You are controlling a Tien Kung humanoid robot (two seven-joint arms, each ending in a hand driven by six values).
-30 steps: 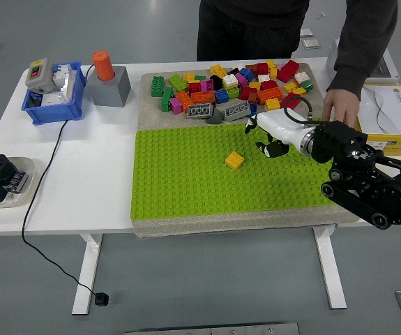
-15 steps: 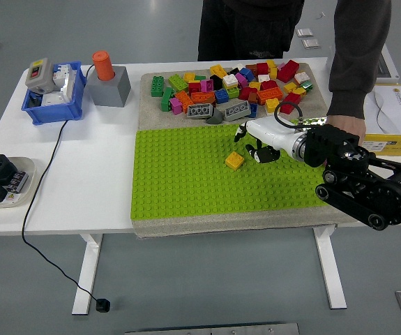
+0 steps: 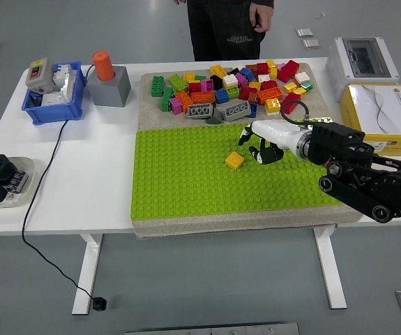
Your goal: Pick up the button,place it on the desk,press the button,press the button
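Over green baseplate (image 3: pixel 186 174) nr right edge of surface (image 3: pixel 88 181): right hand (image 3: pixel 258 144) hovering, fingers loosely spread, holding nothing, just beside yellow brick (image 3: pixel 234 160). Button (image 3: pixel 35 74) at far-left corner, atop blue bin (image 3: pixel 54 105).

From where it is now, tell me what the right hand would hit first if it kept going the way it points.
The right hand points left across the green baseplate. The yellow brick lies just ahead and slightly nearer the camera, so it is likely first. Height is unclear; the hand might pass over it.
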